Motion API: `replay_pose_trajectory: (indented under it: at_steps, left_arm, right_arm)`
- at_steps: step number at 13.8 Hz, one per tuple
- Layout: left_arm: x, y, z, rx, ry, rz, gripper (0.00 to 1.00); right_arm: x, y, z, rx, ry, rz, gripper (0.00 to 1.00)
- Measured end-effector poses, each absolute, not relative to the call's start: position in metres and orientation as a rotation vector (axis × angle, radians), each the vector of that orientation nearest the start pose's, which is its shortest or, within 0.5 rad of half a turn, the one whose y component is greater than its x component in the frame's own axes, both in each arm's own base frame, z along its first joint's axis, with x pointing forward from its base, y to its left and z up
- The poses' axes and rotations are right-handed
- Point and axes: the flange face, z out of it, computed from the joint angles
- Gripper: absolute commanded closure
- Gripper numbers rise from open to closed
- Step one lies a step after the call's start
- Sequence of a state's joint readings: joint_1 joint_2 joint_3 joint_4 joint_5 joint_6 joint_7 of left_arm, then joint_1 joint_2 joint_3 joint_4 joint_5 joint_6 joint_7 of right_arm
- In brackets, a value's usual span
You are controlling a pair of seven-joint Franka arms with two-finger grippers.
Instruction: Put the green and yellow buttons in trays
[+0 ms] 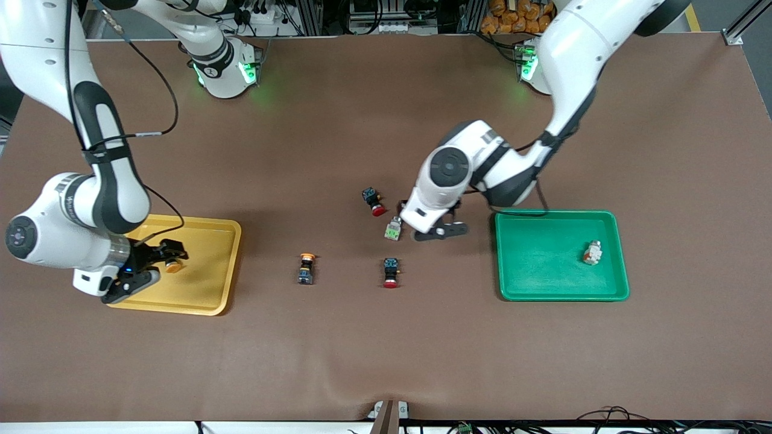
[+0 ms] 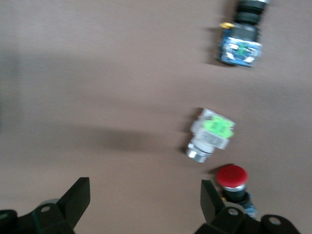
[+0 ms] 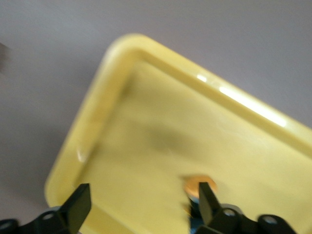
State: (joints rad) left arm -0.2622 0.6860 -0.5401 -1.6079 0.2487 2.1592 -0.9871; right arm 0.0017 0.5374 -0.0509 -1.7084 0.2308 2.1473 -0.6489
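The yellow tray (image 1: 208, 289) lies toward the right arm's end of the table and the green tray (image 1: 543, 265) toward the left arm's end. My right gripper (image 1: 158, 265) is open over the yellow tray (image 3: 161, 126). An orange-yellow capped button (image 1: 174, 265) lies in the tray beside one finger (image 3: 207, 200), which partly hides it (image 3: 194, 186). My left gripper (image 1: 443, 232) is open and empty (image 2: 145, 200) well above the table, beside the green-marked whitish button (image 1: 393, 229) (image 2: 212, 132). A second orange-yellow capped button (image 1: 306, 268) lies on the table. A whitish orange-red-marked button (image 1: 593, 253) lies in the green tray.
Two black switches with red caps lie on the table, one (image 1: 374, 201) farther from the front camera than the green-marked button and one (image 1: 391, 272) nearer. In the left wrist view one red cap (image 2: 232, 176) sits close to a finger.
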Motion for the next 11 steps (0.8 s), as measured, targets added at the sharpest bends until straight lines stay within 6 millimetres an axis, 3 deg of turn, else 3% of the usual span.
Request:
replay_pose_trajectory:
  at_steps: [2,5,8,11]
  left_arm:
    - [0.516,-0.464,0.251,-3.212,-0.228,0.162,0.0]
    - [0.515,-0.475,0.23,-3.238,-0.196,0.115,0.0]
    - [0.511,-0.494,0.216,-3.247,-0.127,0.064,0.0]
    - [0.51,-0.503,0.194,-3.243,-0.064,-0.002,0.0]
  right_arm:
    - [0.668,0.03,0.276,-2.816,-0.697,0.013,0.0]
    - [0.676,0.109,0.251,-2.752,-0.67,0.011,0.0]
    - [0.68,0.179,0.233,-2.787,-0.501,-0.058,0.0]
    - [0.664,0.24,0.226,-2.821,-0.293,-0.031,0.0]
